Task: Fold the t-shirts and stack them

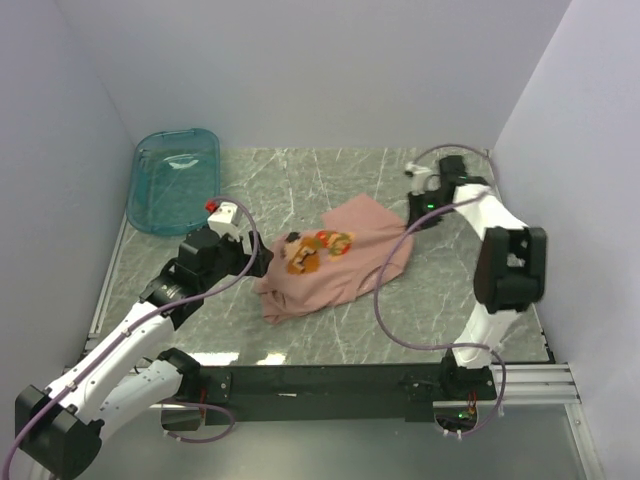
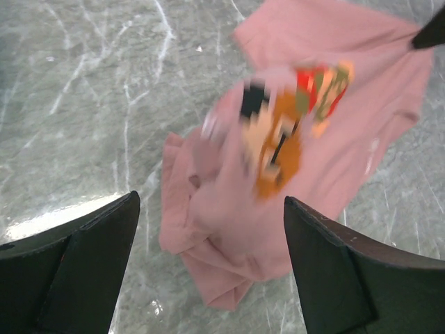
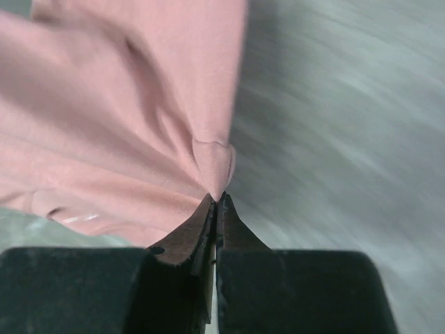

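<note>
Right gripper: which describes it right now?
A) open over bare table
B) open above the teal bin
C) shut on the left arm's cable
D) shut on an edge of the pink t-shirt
D: in the right wrist view the right gripper has its jaws closed together, with a fold of the pink t-shirt bunched and pinched at their tips.

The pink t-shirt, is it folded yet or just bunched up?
Bunched up, not folded: the t-shirt lies in a wrinkled heap on the table, print up, the right gripper shut on one edge.
</note>
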Available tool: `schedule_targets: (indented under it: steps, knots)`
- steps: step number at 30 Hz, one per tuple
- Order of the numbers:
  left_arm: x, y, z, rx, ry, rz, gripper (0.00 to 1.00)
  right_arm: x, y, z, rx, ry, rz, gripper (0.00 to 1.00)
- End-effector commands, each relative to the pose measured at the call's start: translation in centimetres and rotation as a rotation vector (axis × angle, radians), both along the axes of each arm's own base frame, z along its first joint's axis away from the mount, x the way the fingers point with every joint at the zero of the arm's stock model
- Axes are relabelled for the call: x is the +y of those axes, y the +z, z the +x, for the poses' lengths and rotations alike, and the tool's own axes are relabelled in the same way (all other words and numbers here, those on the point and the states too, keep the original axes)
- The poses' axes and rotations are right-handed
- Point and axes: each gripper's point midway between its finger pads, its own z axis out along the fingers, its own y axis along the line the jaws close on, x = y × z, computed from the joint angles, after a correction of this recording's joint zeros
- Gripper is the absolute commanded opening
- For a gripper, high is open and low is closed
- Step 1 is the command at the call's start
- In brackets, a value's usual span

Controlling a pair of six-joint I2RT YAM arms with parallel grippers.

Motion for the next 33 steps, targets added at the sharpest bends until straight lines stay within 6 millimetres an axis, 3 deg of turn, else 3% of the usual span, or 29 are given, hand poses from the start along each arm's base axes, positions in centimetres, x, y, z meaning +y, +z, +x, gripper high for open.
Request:
schedule_targets:
  steps: [1, 3, 4, 9, 10, 11, 13, 18, 23, 29, 33]
  knots:
    - [-1.6, 1.0, 0.6, -0.038, -0.079, -0.025, 0.89, -7.6, 2.2, 0.0, -0.118, -0.108, -0.156, 0.0]
    - [-2.3, 1.0, 1.1, -0.031, -0.1, -0.02, 0.9, -11.8, 1.8, -0.6, -0.128, -0.202, -0.232, 0.0]
    - [-2.4, 0.8, 1.3, -0.021, -0.103, -0.016, 0.9, -12.9, 1.8, -0.7, -0.132, -0.232, -0.239, 0.0]
    - [-4.0, 0.0, 4.6, 0.036, -0.112, 0.048, 0.89, -15.9, 1.3, -1.3, -0.118, -0.328, -0.225, 0.0]
    - [-4.2, -0.4, 5.3, 0.056, -0.105, 0.061, 0.89, -16.0, 1.2, -1.3, -0.116, -0.331, -0.221, 0.0]
    - [-4.6, -2.2, 6.0, 0.106, -0.107, 0.088, 0.88, -16.2, 1.0, -1.5, -0.109, -0.334, -0.222, 0.0]
    - [-5.5, -2.0, 7.7, 0.112, -0.109, 0.098, 0.87, -16.1, 0.7, -1.5, -0.104, -0.332, -0.218, 0.0]
    - [-8.0, -5.7, 11.0, 0.226, -0.178, 0.155, 0.8, -16.1, 0.6, -1.7, -0.104, -0.336, -0.2, 0.0]
    - [-10.8, -8.3, 10.1, 0.357, -0.348, 0.128, 0.77, -15.9, 0.8, -1.7, -0.11, -0.33, -0.179, 0.0]
    - [-10.8, -13.6, 11.2, 0.477, -0.323, 0.184, 0.75, -15.1, 0.7, -1.7, -0.097, -0.312, -0.137, 0.0]
    - [-11.5, -15.4, 11.0, 0.53, -0.333, 0.176, 0.69, -14.8, 0.7, -1.8, -0.098, -0.306, -0.122, 0.0]
